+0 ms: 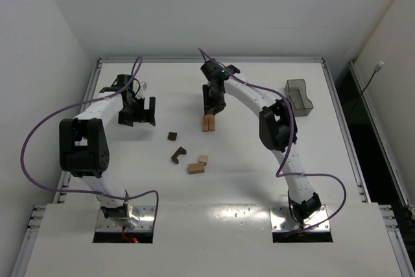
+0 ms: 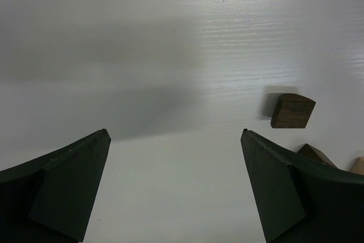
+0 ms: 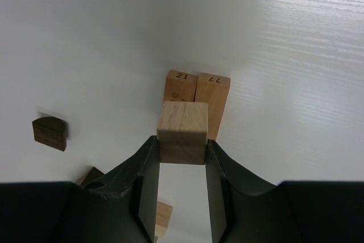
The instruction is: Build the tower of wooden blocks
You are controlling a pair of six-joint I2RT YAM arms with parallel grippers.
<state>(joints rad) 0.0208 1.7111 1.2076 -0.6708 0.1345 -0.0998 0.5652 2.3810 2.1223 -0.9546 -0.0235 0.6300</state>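
My right gripper (image 3: 182, 147) is shut on a light tan cube (image 3: 182, 124), which it holds just above the far ends of two tan bars (image 3: 197, 91) that lie side by side on the table. From above, that gripper (image 1: 211, 109) hangs over the pair of bars (image 1: 208, 122) at the middle back. Loose pieces lie nearer the arms: a dark cube (image 1: 172, 136), a dark notched piece (image 1: 178, 155), a small light cube (image 1: 203, 159) and a light bar (image 1: 196, 168). My left gripper (image 1: 143, 117) stands open at the left, with only bare table between its fingers (image 2: 68, 180). The dark cube (image 2: 292, 111) lies to its right.
A dark translucent bin (image 1: 299, 95) stands at the back right of the white table (image 1: 117, 167). Raised rails run along the table's far and side edges. Purple cables loop from both arms.
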